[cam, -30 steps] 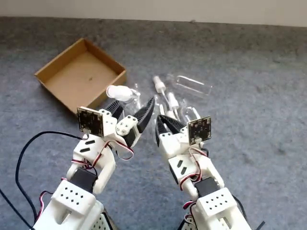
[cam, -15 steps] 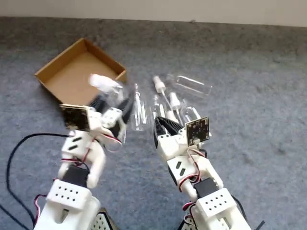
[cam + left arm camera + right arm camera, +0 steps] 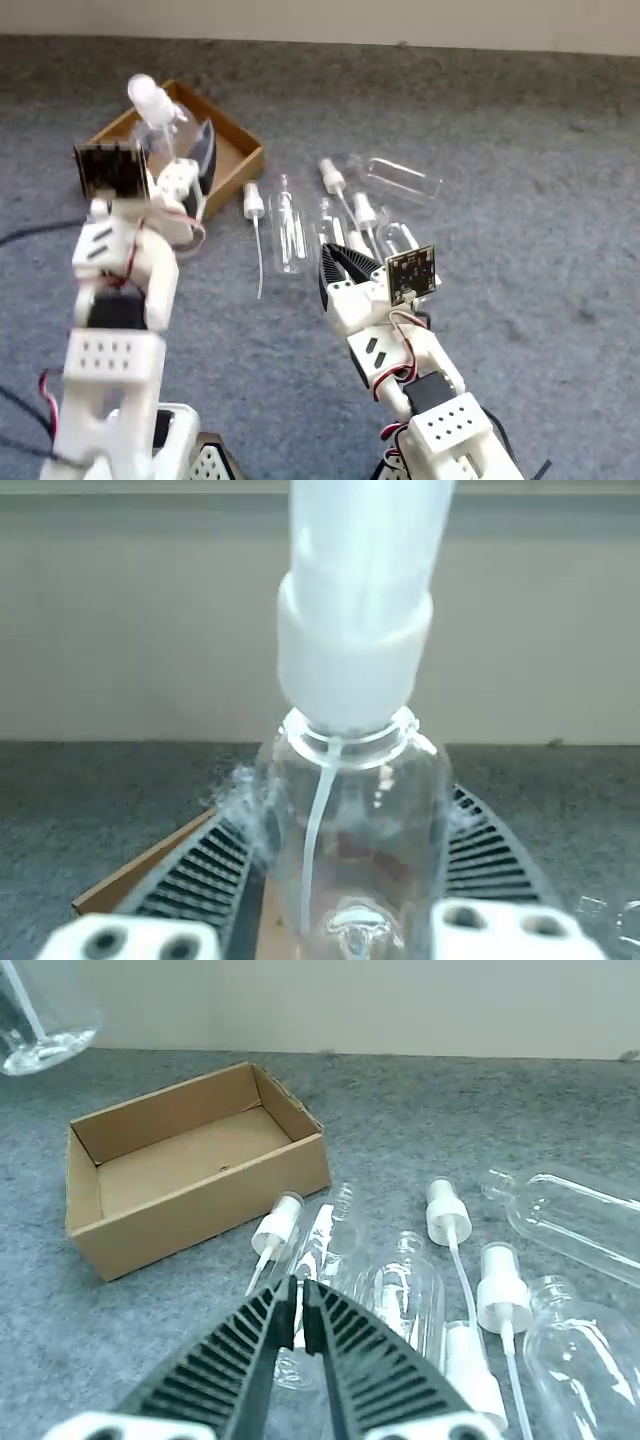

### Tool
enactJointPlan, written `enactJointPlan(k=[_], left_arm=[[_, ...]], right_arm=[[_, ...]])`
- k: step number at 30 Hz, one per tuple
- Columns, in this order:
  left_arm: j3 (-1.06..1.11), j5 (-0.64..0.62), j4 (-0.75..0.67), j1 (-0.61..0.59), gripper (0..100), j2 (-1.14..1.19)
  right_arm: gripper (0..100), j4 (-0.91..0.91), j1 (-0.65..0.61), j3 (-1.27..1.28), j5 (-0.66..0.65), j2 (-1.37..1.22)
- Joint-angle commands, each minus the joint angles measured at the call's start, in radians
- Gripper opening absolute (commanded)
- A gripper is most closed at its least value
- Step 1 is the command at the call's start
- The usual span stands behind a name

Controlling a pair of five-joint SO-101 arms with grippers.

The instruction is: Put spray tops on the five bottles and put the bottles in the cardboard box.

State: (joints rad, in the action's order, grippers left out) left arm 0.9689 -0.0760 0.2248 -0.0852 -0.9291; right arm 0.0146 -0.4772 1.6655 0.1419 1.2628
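My left gripper [image 3: 185, 165] is shut on a clear bottle [image 3: 165, 125] with a white spray top [image 3: 148, 97], held tilted in the air over the cardboard box [image 3: 243, 152]. In the left wrist view the bottle [image 3: 350, 830] and its spray top [image 3: 355, 640] stand between the ribbed fingers [image 3: 195, 875]. My right gripper [image 3: 335, 262] is shut with nothing in it, low over the loose bottles. From the right wrist view its black fingers [image 3: 250, 1345] point at a capless bottle [image 3: 320, 1250] and a loose spray top [image 3: 279, 1222] beside the box [image 3: 190, 1165].
Loose on the grey carpet lie four spray tops [image 3: 331, 176] [image 3: 362, 209] and four bottles. The carpet around this cluster is bare.
My left arm has lifted and swung left with the capped bottle, from the middle of the table to above the box. The right arm has hardly moved.
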Motion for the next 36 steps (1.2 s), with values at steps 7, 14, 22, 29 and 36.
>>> enactJointPlan(k=[7, 14, 22, 29, 36], left_arm=[[-0.321, 0.011, 0.009, -0.053, 7, 0.461], [-0.472, 0.012, -0.118, -0.074, 7, 0.723], [-0.498, 0.012, -0.428, -0.081, 7, 0.972], [-0.664, 0.012, -0.496, -0.131, 7, 1.185], [-0.832, 0.008, -0.496, -0.145, 7, 1.366]], right_arm=[[0.9, 0.03, -0.007, 0.018, 0.005, 0.01], [0.9, 0.03, -0.007, 0.019, 0.005, 0.01], [0.9, 0.03, -0.007, 0.019, 0.005, 0.01], [0.9, 0.03, -0.007, 0.019, 0.005, 0.008], [0.9, 0.028, -0.007, 0.019, 0.005, 0.008]])
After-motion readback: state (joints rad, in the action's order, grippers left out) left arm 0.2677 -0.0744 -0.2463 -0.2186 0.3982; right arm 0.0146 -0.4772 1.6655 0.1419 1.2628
